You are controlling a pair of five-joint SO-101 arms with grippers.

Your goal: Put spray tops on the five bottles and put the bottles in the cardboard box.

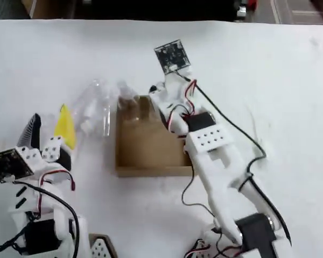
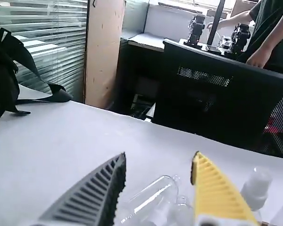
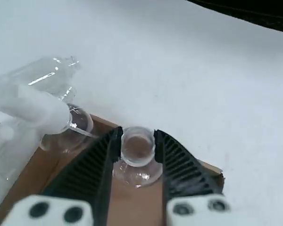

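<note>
Bottle (image 3: 137, 149) is clamped at the neck by the right gripper (image 3: 137, 136) at the cardboard box's (image 1: 151, 171) twelve o'clock edge; left gripper (image 2: 158, 172) is held wide open, empty; loose bottles (image 1: 97, 110) are seen at the box's ten o'clock.

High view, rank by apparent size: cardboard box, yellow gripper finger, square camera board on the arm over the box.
Largest: cardboard box.
Then: camera board and yellow finger look alike; the board rides nearer the camera, so I won't rank them.

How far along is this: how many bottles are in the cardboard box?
2. One bottle stands gripped by the right tool at the cardboard box's far edge; a second bottle sits beside it. The arm may hide more.
</note>
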